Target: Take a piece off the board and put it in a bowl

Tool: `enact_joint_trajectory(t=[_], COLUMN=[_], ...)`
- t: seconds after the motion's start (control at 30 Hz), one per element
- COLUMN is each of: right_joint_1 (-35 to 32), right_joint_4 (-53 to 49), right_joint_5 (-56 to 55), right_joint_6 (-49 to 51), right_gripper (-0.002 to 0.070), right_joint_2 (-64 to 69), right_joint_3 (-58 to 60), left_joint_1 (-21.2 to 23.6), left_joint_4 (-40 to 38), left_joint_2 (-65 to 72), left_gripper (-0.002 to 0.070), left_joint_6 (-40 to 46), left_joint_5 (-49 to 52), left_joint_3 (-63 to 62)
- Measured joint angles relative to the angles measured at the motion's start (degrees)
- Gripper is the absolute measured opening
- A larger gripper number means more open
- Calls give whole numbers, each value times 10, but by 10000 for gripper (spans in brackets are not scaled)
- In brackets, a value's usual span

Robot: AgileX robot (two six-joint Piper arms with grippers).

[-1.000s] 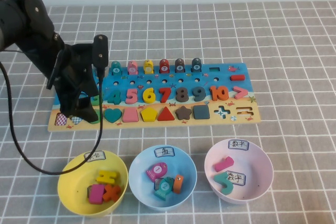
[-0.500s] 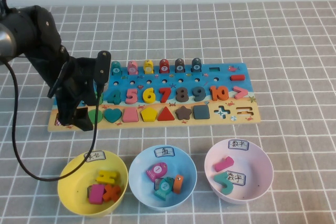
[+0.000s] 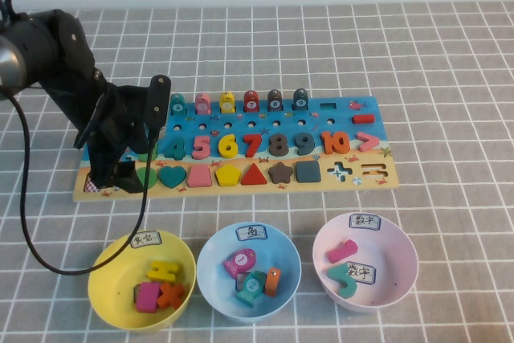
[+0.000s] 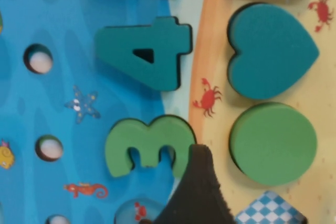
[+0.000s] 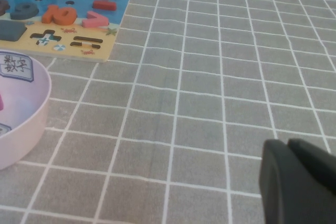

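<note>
Nearest to me, along the bottom of the high view, sit three plastic bowls: the yellow plastic bowl with a white handwritten label on its rim [image 3: 112,256] at lower left, a light-blue bowl [image 3: 213,256] in the middle and a pink bowl [image 3: 401,259] to the right, each already holding a few coloured wooden pieces. I read the yellow one as my drop point, since it is the bowl nearest my left gripper.

Beyond them, across the middle of the frame, lies the long wooden puzzle board, blue above and tan below [image 3: 377,180]. The small flat green round wooden disc [image 4: 273,144] sits in its recess on the tan strip at the board's left end, just beside the teal heart [image 4: 272,50] and near the green number 3 [image 4: 144,145].

My left gripper [image 3: 120,174] hovers low over that left end, at centre left of the high view, jaws spread as wide as they go and holding nothing; one dark fingertip [image 4: 197,192] shows in the wrist view beside the disc, not on it. I judge the wide spread is there to straddle the disc.

My right gripper [image 5: 296,182] is parked over bare grey checked cloth, away from the board; it is fully shut.
</note>
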Motion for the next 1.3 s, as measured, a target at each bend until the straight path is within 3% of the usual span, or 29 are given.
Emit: enact_joint_trajectory(t=[1.3], right_joint_1=[0], right_joint_4=[-9], right_joint_5=[0], right_joint_6=[0], right_gripper=[-17], right_joint_2=[0], right_joint_3=[0], left_joint_1=[-16], left_joint_4=[-2], left_joint_2=[-8], left_gripper=[514], left_joint_6=[2], left_joint_5=[24], left_joint_3=[-5])
